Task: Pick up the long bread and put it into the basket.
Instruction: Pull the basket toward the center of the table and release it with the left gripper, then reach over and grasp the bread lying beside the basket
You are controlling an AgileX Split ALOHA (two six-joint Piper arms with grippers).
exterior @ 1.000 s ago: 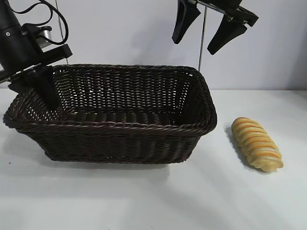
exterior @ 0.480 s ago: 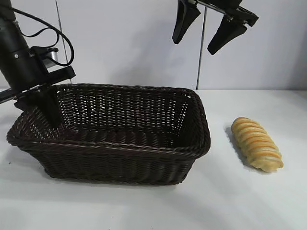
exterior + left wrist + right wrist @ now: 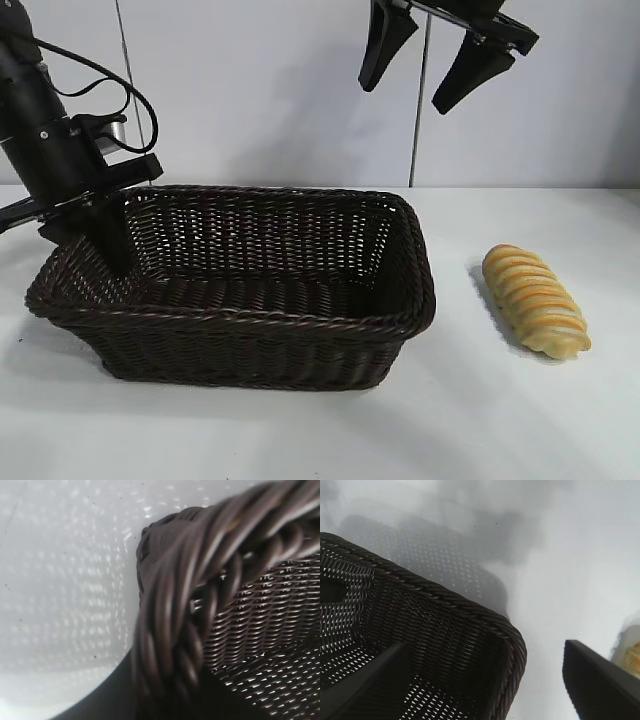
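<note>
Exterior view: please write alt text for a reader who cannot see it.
A wicker basket sits on a white table, the left gripper at its left rim. A long bread lies on the table right of it; the open right gripper hangs above.

Both arms are matte black. The left arm (image 3: 45, 120) is a thick rounded column ending in a flat, angular bracket, with a small silver-grey cylindrical fitting (image 3: 112, 128) on its side and a black cable (image 3: 120, 80) that loops out and back to the body. Its lower finger (image 3: 100, 225) is a blunt, tapering black blade. The right gripper (image 3: 432, 65) has a slim black crossbar carrying two wide-set, wedge-shaped fingers (image 3: 382, 42) that narrow to dull tips, smooth-surfaced, with no visible markings; the right wrist view shows them as plain dark wedges.
</note>
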